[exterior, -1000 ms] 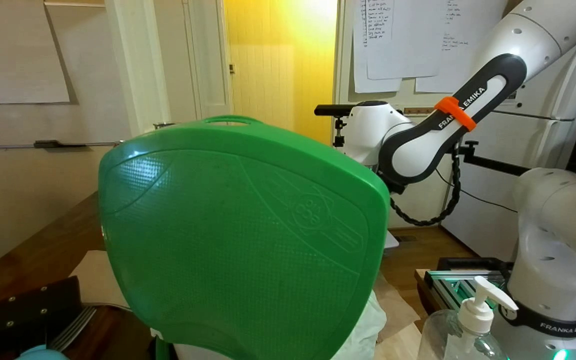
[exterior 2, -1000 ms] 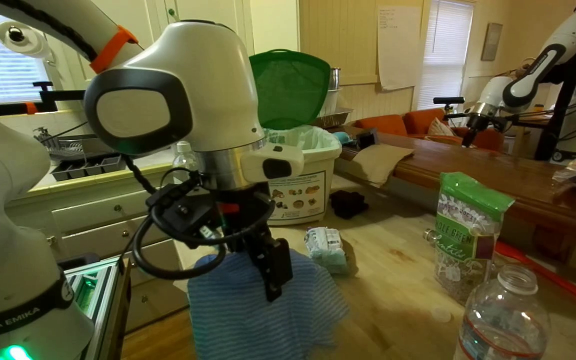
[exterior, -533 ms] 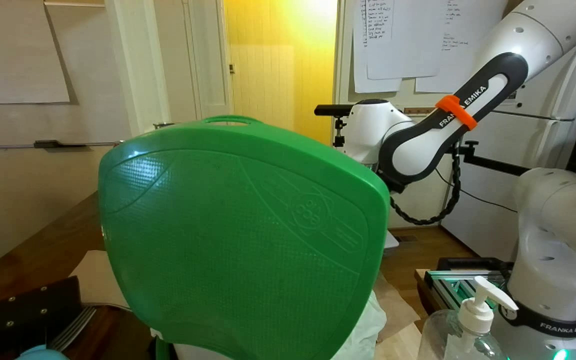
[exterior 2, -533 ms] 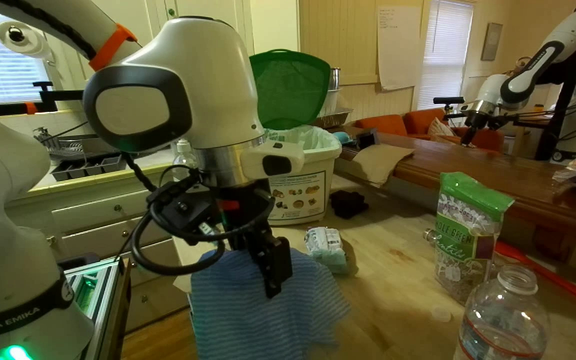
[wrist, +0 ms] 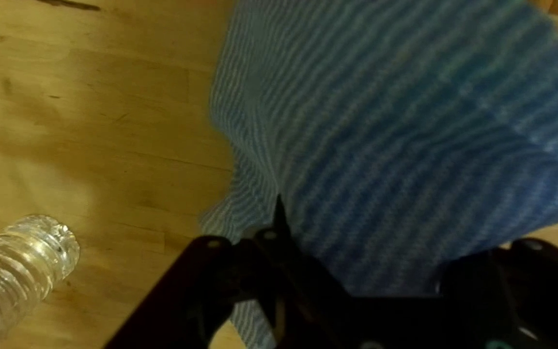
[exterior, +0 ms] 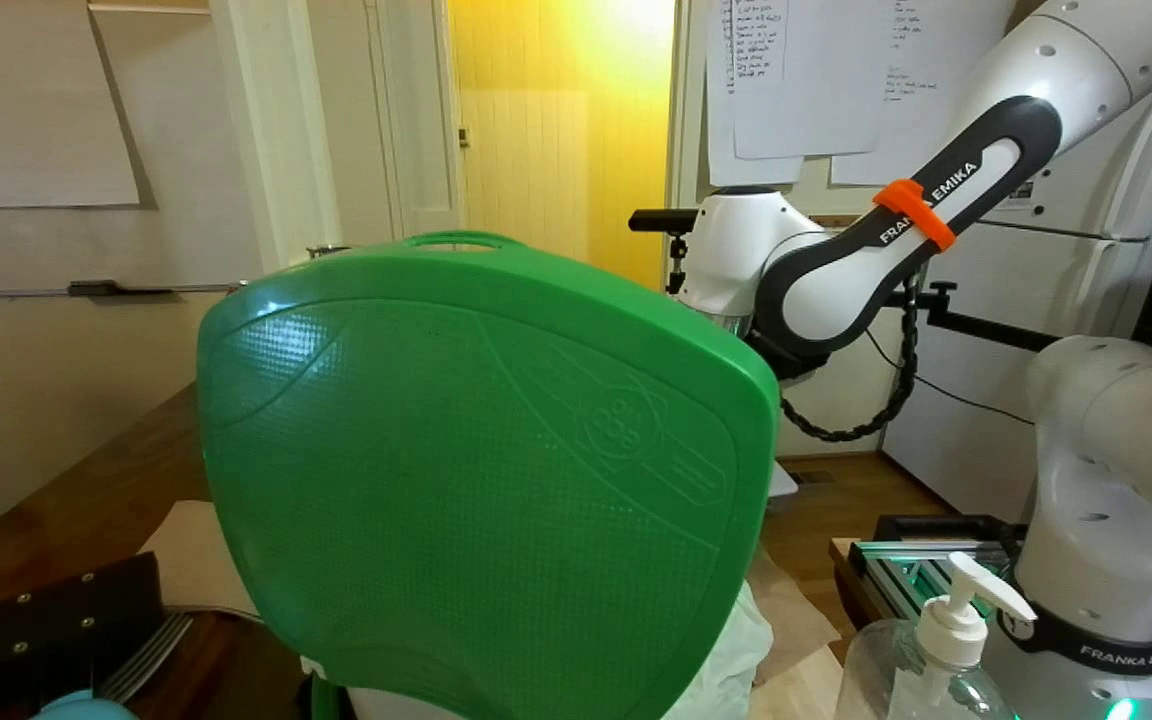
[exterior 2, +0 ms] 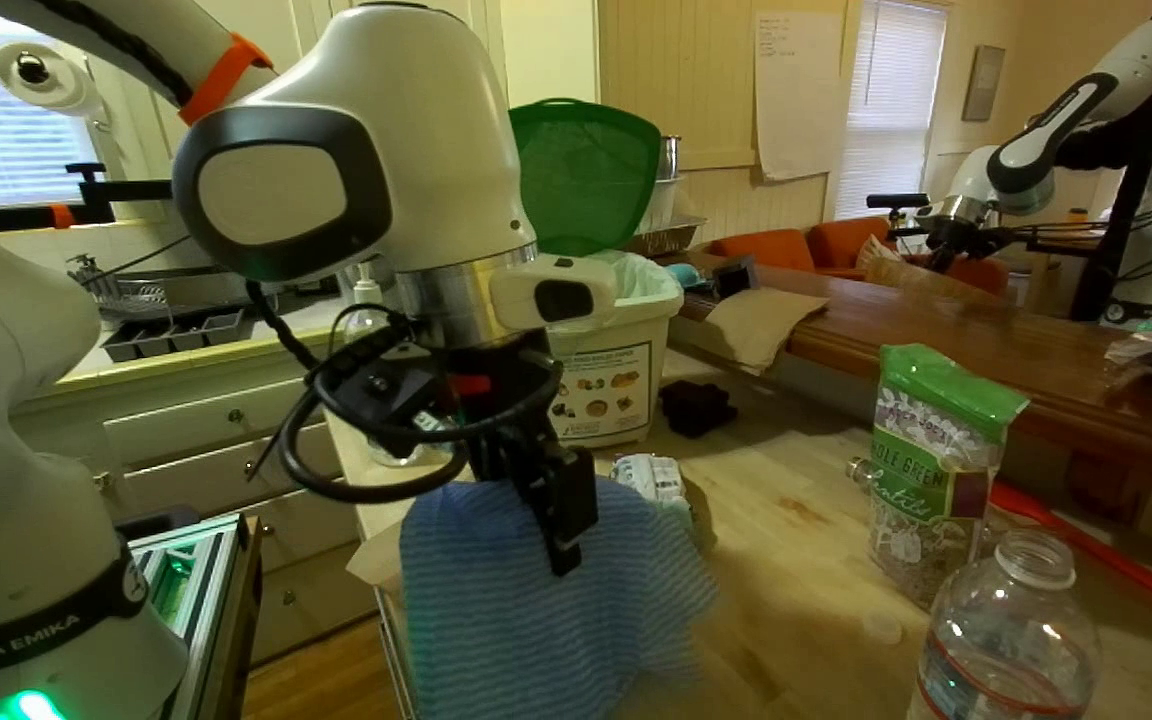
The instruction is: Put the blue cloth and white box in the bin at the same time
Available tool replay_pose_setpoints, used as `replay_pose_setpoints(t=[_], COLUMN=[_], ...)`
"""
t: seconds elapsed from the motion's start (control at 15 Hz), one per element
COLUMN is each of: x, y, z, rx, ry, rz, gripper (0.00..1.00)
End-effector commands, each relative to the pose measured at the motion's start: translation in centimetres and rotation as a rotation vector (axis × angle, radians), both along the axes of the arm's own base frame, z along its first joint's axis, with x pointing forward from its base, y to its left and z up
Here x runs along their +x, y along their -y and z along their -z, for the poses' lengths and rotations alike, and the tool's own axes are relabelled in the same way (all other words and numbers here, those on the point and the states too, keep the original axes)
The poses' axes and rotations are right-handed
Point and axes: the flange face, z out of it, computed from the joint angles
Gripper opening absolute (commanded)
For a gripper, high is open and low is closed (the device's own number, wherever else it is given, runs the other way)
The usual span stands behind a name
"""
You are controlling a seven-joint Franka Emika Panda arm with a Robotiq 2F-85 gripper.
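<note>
The blue striped cloth (exterior 2: 546,620) hangs from my gripper (exterior 2: 541,525) over the wooden table; its upper part bulges. In the wrist view the cloth (wrist: 405,145) fills the space between the fingers of the gripper (wrist: 366,237), and one fingertip is hidden. No white box shows plainly; I cannot tell whether one is inside the cloth. A white and pale-green packet (exterior 2: 651,475) lies on the table behind the cloth, partly covered by it. The white bin (exterior 2: 606,390) stands beyond with its green lid up; the lid (exterior: 486,480) shows large in an exterior view.
A clear bottle (exterior 2: 1011,640) and a green lentil bag (exterior 2: 941,470) stand on the table's right side. A dark cloth (exterior 2: 696,408) lies beside the bin. A pump bottle (exterior: 951,650) stands near the bin. Another robot arm (exterior 2: 1046,160) is in the background.
My gripper and the blue cloth have risen a little and shifted slightly right in an exterior view, covering more of the packet. The background arm has also moved.
</note>
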Motion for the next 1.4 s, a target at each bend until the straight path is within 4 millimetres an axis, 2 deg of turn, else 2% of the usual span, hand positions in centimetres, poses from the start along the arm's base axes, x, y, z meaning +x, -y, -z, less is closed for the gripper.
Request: replay_pose_setpoints(t=[0.0,0.4,0.67,0.73,1.0,1.07,1.27,1.33], x=[0.6,2.1,3.4,3.7,5.0,5.4,6.5,6.8], y=[-0.5,-0.7,-1.3,-1.5,-2.6,-3.0,-4.1,-4.5], z=[-2.1,-6.3,-9.0,-9.5,-11.2,-11.6,-12.8,-13.1], rx=[-0.001,-0.026,-0.036,-0.038,-0.043,-0.047,-0.064,-0.069], ry=[0.007,0.021,0.007,0.002,-0.013,-0.012,-0.011,-0.010], rz=[-0.005,-0.042,-0.075,-0.086,-0.133,-0.147,-0.190,-0.202], gripper=[0.57,0.59,0.72,0.66,0.62,0.58,0.62,0.59])
